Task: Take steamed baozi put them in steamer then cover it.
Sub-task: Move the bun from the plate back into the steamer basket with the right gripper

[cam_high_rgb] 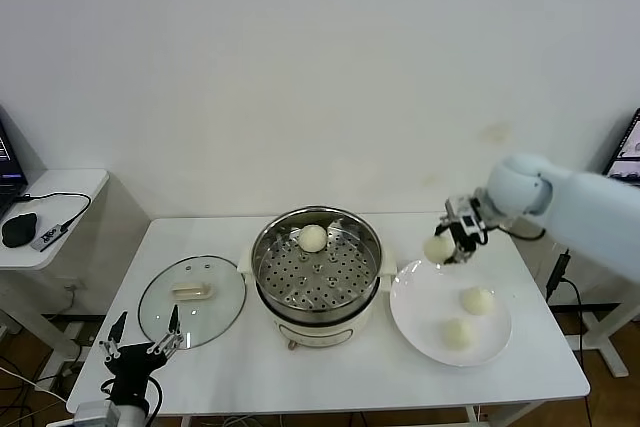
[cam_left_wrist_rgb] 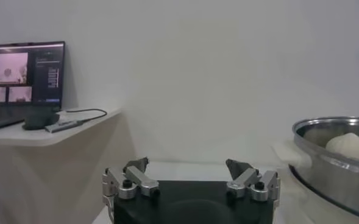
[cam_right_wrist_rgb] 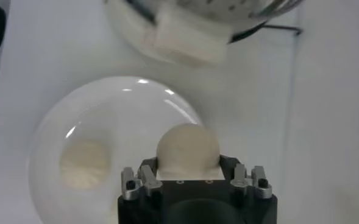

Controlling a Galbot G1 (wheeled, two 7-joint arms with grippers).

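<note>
White table (cam_high_rgb: pixel 330 367) against a plain white wall: a steamer, a plate and a lid, with one bun lifted in the air.

No writing can be read on anything here. The steamer (cam_high_rgb: pixel 316 273), a shiny steel pot on a cream base, holds one smooth cream-white baozi (cam_high_rgb: pixel 313 238) on the far side of its perforated tray. The white plate (cam_high_rgb: pixel 420 322) just to its right carries two more buns (cam_high_rgb: pixel 478 300) and (cam_high_rgb: pixel 457 333). The right gripper (cam_high_rgb: pixel 447 243) is clamped on a fourth bun (cam_high_rgb: pixel 439 247), held above the plate's far-left edge, near the steamer. The glass cover (cam_high_rgb: pixel 192 300) with its cream handle lies flat on the table left of the steamer. The left gripper (cam_high_rgb: pixel 141 344) waits at the table's front-left corner, fingers apart, holding nothing.
</note>
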